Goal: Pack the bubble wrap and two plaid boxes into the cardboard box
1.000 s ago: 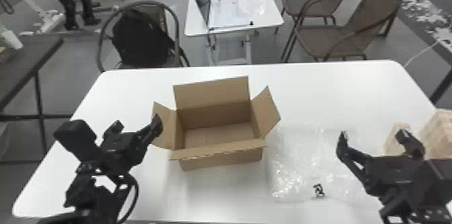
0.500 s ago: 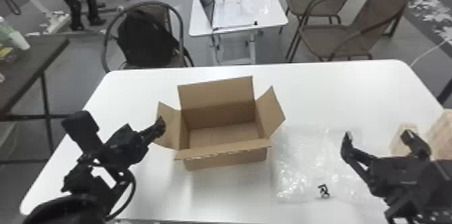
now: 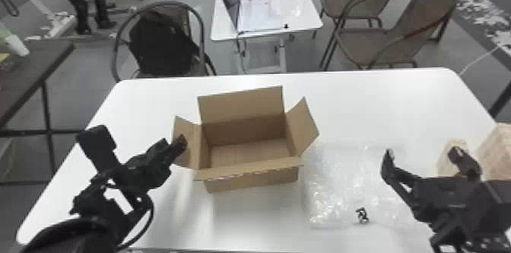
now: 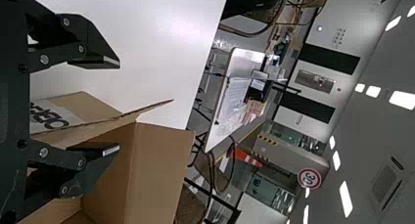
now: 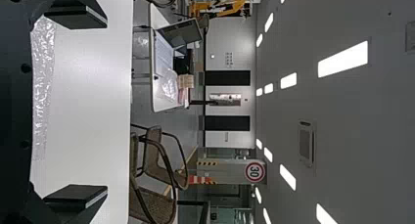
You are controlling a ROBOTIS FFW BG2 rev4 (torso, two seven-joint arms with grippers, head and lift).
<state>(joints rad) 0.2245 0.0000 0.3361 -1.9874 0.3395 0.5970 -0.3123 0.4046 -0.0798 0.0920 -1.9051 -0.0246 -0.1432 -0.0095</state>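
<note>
I have my left claw partly open by the open cardboard box, my right claw spread wide near the flat bubble wrap, and two plaid boxes farther right.

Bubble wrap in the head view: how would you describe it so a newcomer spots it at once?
On the white table, find the open cardboard box. The bubble wrap lies flat just right of it, reaching toward the right gripper. Unlike the brown cardboard and the pale plaid boxes at the far right, it is a clear, glinting sheet with a small black mark.
</note>
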